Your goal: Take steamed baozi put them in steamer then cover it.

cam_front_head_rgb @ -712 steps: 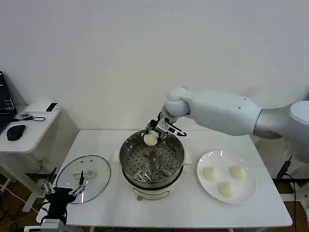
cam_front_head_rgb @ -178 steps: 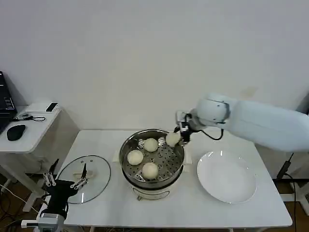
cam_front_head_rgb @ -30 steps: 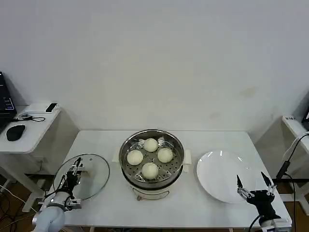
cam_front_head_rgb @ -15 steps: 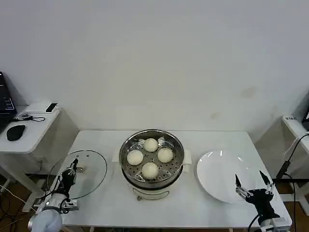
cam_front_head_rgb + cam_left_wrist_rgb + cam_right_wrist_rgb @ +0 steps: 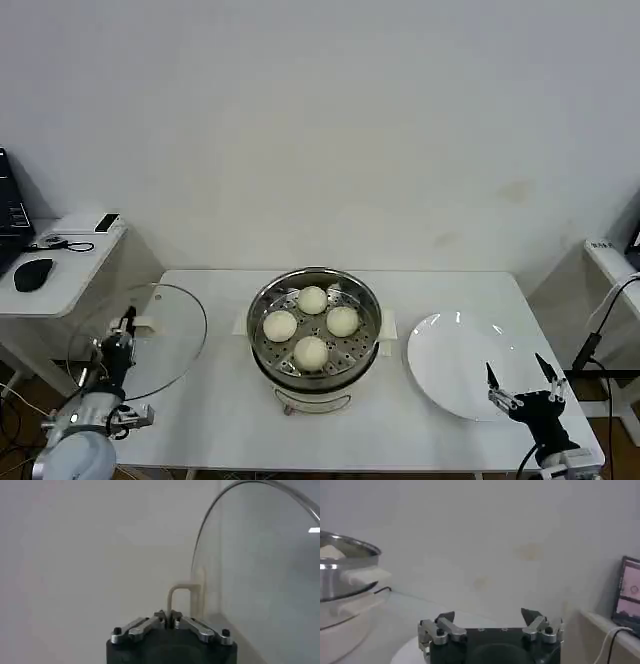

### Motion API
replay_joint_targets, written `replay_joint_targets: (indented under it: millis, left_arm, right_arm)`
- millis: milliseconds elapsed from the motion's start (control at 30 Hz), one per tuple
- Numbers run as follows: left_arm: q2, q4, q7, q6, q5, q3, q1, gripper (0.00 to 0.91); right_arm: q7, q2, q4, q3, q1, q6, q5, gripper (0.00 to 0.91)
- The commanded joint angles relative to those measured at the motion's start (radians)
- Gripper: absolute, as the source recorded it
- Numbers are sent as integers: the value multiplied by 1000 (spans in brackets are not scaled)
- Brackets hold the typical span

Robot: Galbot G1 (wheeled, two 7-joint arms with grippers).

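While the cover (image 5: pixel 140 338) is held raised and tilted off the white tabletop (image 5: pixel 230 420), its cream bar handle (image 5: pixel 181 596) is clamped in the closed jaws of the left gripper (image 5: pixel 118 345). The steamer (image 5: pixel 316 338) stands well to the right of that gripper, with four steamed baozi (image 5: pixel 312 326) on its perforated tray. The right gripper (image 5: pixel 521 389) is parked with jaws spread wide at the near edge of a white plate (image 5: pixel 460 360). A plain white wall (image 5: pixel 330 130) is seen behind, with a side table (image 5: pixel 55 260) at far left.
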Motion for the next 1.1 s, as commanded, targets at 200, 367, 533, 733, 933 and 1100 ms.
replay_joint_targets:
  millis: [200,367,533,733,933,1100]
  left_arm:
    - [111,-302,166,187,-29,87,-26,0]
    - [96,-286,173,203,21,258,-154,0]
    - [38,-289,207,229,80,436,-266,0]
    - [-18,-257,285,282,118,560,-390,0]
    - [-102,-225,361,291,251,662,-448,0]
    - [-190,-203,453,328,328,710,-446,0]
  right_arm:
    - [-8,7,-24,1,4,10,-59,907]
    - [-9,20,-30,-5,0,34,-95,907]
    - [-9,28,-17,13,-9,51,-125,907]
    - [-9,40,-6,3,-8,51,-138,907]
    - [-3,61,-5,-15,-4,58,-171,907]
    - [-1,67,-7,-16,-4,61,-191,907]
